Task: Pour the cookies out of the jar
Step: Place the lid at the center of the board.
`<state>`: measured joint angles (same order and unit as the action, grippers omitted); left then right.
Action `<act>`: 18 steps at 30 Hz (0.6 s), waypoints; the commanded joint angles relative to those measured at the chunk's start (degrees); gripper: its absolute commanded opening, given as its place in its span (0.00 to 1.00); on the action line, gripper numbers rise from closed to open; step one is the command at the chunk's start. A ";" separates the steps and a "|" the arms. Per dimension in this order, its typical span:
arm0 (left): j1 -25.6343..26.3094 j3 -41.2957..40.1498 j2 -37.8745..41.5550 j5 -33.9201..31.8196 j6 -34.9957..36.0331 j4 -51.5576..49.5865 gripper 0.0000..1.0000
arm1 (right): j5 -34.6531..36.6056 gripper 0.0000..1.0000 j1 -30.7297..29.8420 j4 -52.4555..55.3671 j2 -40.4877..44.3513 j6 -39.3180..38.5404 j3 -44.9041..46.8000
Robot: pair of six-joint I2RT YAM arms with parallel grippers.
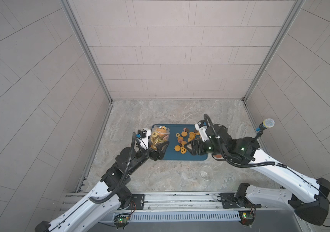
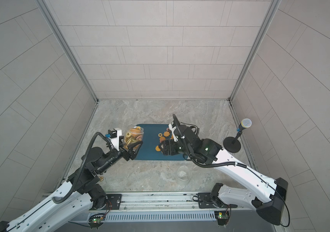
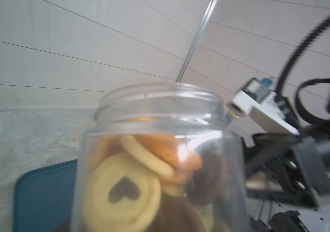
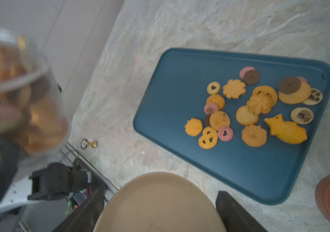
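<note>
Left tool point(image 1: 159, 146): clenched on the lower body of the jar point(image 1: 158, 135), which hangs clear of the tabletop point(image 1: 160, 112). No lid on it. The mouth is at the upper end, and the jar's long axis runs across the fingers, upward and toward the back wall. The cookies point(image 3: 124, 188) inside sit short of the neck. Judged too mouth-high to spill.

Right tool point(image 1: 188, 147): gripping a beige lid point(image 4: 160, 192), held over the tray point(image 4: 172, 96).

Key relation: the tray lies below and to one side of the left tool, toward the right arm. The jar hangs by the tray's edge on the left-arm side. Loose cookies point(image 4: 260, 100) lie on the tray beyond.

The left arm carries the load. Pouring calls for the mouth to swing tray-ward and drop below the base. Risk: tipping this close to the tray's edge could send some cookies onto the tabletop.
</note>
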<state>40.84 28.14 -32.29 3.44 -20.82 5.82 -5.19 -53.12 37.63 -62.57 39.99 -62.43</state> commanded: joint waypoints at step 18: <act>-2.40 4.65 -0.23 -6.13 -1.20 0.72 0.00 | 8.76 0.00 -12.20 -5.95 -32.92 -1.05 -1.94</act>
<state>38.94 29.93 -34.35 -2.63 -21.58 1.21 1.80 -64.55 32.10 -95.11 39.83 -62.81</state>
